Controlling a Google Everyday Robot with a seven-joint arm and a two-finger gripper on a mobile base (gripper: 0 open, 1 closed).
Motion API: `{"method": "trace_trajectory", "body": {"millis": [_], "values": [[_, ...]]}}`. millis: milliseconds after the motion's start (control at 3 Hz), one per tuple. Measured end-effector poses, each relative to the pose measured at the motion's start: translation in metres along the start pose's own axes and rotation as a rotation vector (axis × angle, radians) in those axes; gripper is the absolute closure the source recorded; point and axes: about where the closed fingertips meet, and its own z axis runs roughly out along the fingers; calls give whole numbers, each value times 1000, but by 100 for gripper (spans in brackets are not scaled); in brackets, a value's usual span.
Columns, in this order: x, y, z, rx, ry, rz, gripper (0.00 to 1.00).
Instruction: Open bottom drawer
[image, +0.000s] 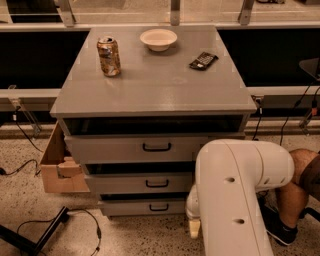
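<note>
Dim warm light sheens the cabinet top (165, 85); jaws hang dim beneath the arm (235, 200).

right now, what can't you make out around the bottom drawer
gripper: camera view, low, right of the bottom drawer, mostly behind the white arm.
bottom drawer: right end covered by the arm; inside in shadow.
person's leg: cut off by right edge.

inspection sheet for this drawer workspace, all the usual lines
surface: grey cabinet top, flat.
job's things: bottom drawer, lowest of three, black handle free.
clutter: can, bowl and dark packet on top.
grippers: gripper low, right of the bottom drawer's handle, partly hidden by the white arm.
cables: cables on the floor at left; more at right.
surroundings: cardboard box left of the cabinet; person's leg at right.
</note>
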Motion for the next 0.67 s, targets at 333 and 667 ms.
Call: {"method": "trace_trajectory", "body": {"millis": [333,667], "values": [[-4,-9,11,13,-40,-10,0],[-7,-16,21,23,-71,-5,0]]}}
